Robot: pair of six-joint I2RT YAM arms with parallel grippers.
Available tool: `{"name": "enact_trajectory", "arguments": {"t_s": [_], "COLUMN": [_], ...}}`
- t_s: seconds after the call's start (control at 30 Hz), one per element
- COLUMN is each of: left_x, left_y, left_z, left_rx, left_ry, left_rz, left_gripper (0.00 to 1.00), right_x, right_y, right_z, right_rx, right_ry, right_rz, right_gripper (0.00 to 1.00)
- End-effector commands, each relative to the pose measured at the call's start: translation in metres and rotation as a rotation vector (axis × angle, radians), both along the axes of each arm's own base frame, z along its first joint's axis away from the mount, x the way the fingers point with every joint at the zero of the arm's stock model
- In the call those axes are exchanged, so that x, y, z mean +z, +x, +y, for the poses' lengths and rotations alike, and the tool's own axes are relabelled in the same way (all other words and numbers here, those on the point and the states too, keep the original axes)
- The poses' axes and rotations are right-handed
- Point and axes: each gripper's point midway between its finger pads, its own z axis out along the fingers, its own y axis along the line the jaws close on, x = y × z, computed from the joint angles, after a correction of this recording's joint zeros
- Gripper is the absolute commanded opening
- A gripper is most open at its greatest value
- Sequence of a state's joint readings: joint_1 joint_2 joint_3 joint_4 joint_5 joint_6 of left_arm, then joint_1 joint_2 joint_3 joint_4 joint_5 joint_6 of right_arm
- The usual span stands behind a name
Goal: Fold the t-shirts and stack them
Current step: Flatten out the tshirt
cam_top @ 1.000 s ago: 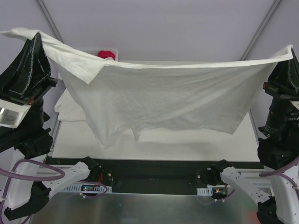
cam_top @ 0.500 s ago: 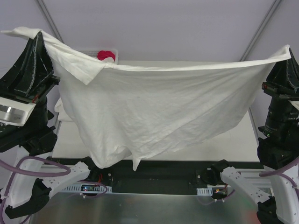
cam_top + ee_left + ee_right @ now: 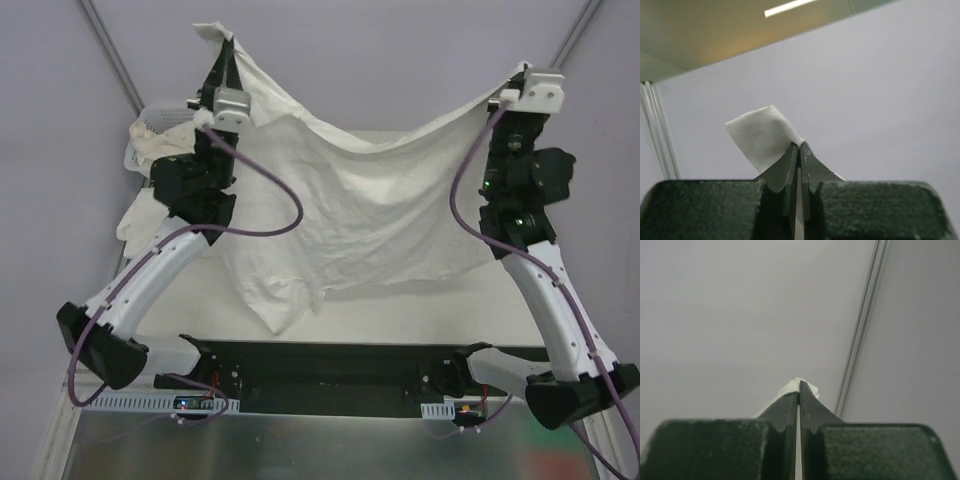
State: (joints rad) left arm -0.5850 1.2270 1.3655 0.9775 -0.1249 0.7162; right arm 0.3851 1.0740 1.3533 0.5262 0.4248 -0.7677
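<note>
The t-shirt (image 3: 370, 210) hung spread in the air above the table (image 3: 420, 315), sagging in the middle. Soft, light and limp, it would probably drape and crease easily, so its top corners looked the best holds. The left gripper (image 3: 799, 147) and right gripper (image 3: 800, 385) were each pinched tight on one corner, both arms reaching high with fingers pointing upward.

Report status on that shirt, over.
Both raised high: left gripper and right gripper shut on shirt edges. Shirt hangs spread between them, over the table. Far left, a basket beside left arm.
</note>
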Motion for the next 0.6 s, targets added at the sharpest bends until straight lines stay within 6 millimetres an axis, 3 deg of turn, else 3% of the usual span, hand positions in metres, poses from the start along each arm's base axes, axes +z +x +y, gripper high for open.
{"name": "enact_trajectory", "arguments": {"t_s": [0.0, 0.03, 0.07, 0.1, 0.13, 0.17, 0.2, 0.23, 0.3, 0.33, 0.47, 0.57], "left_x": [-0.022, -0.031, -0.054, -0.065, -0.076, -0.100, -0.108, -0.118, -0.142, -0.147, -0.156, -0.154], "left_y": [0.047, 0.062, 0.091, 0.105, 0.118, 0.142, 0.151, 0.159, 0.172, 0.175, 0.180, 0.170], "left_z": [0.028, 0.034, 0.027, 0.032, 0.032, 0.026, 0.024, 0.022, 0.016, 0.015, 0.013, 0.017], "left_rx": [0.123, 0.152, 0.158, 0.187, 0.208, 0.246, 0.262, 0.272, 0.261, 0.262, 0.262, 0.272], "left_ry": [-0.148, -0.156, -0.157, -0.184, -0.184, -0.164, -0.164, -0.153, -0.153, -0.151, -0.152, -0.154], "left_rz": [0.003, 0.022, 0.072, 0.101, 0.125, 0.174, 0.188, 0.209, 0.248, 0.254, 0.276, 0.262], "left_gripper": [0.00, 0.00, 0.00, 0.00, 0.00, 0.00, 0.08, 0.49, 0.86, 0.99, 0.99, 0.99], "right_x": [-0.020, -0.031, -0.040, -0.060, -0.068, -0.075, -0.086, -0.092, -0.097, -0.098, -0.100, -0.109], "right_y": [0.044, 0.057, 0.067, 0.086, 0.093, 0.099, 0.108, 0.111, 0.116, 0.118, 0.128, 0.133], "right_z": [-0.027, -0.027, -0.033, -0.031, -0.032, -0.034, -0.033, -0.033, -0.032, -0.029, -0.023, -0.023], "right_rx": [-0.108, -0.106, -0.123, -0.127, -0.123, -0.127, -0.127, -0.118, -0.103, -0.089, -0.055, -0.056], "right_ry": [0.098, 0.120, 0.123, 0.113, 0.129, 0.137, 0.137, 0.155, 0.160, 0.157, 0.156, 0.169], "right_rz": [0.046, 0.073, 0.096, 0.151, 0.168, 0.183, 0.210, 0.219, 0.228, 0.230, 0.255, 0.286], "right_gripper": [0.01, 0.01, 0.01, 0.01, 0.01, 0.01, 0.07, 0.32, 0.49, 0.56, 0.62, 0.62]}}
